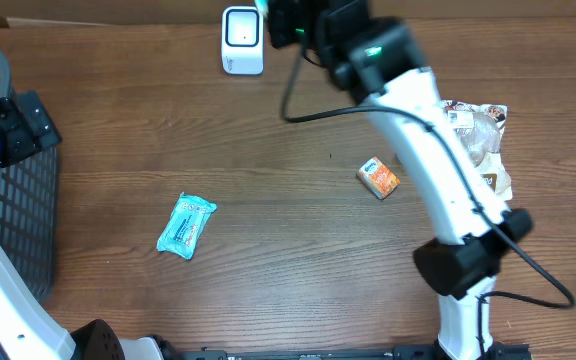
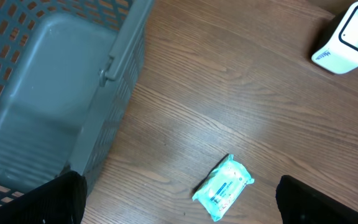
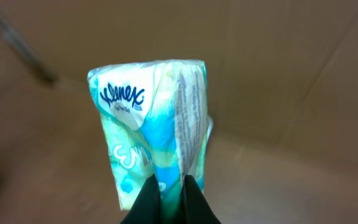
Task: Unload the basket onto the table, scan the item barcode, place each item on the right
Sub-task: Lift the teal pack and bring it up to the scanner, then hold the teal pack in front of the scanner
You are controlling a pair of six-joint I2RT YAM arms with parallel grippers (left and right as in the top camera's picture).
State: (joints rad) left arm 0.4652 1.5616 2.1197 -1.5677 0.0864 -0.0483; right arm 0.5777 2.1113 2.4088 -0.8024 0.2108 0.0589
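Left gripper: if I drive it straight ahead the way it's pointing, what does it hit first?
Probably the teal packet on the table, lying between the open fingers of the left gripper, slightly right of centre. The basket sits off to the left. Depth is unclear; it could touch bare wood first.
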